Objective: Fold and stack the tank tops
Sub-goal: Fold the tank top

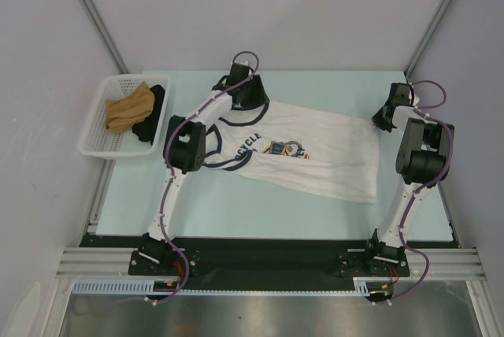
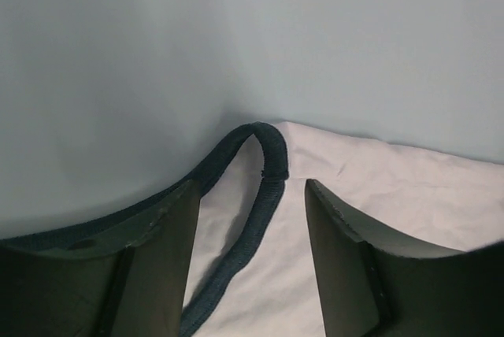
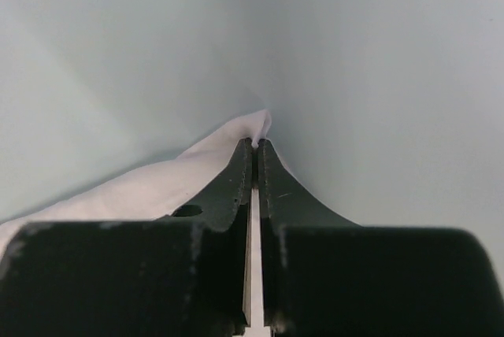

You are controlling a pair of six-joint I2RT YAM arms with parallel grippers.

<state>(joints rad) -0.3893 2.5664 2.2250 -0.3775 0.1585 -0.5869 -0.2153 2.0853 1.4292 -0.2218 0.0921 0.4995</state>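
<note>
Tank top [image 1: 331, 160] partly folded; R gripper [image 3: 254, 148] clamped on hem corner [image 3: 253, 123], L gripper [image 2: 250, 186] jaws apart straddling shoulder strap [image 2: 272, 148], prob. for fold lift.

Two white-and-black arms with purple wiring.
The left arm [image 1: 168, 195] and right arm [image 1: 400, 205] have slim white links, bulky black joint housings and black bases; purple cables [image 1: 246, 56] loop by each wrist. Each claw's fingers [image 2: 157, 266] are dark, matte wedges tapering to the tips.

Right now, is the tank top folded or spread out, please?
Partly folded: the tank top lies with its near side folded over, full length across the table, print up.
</note>
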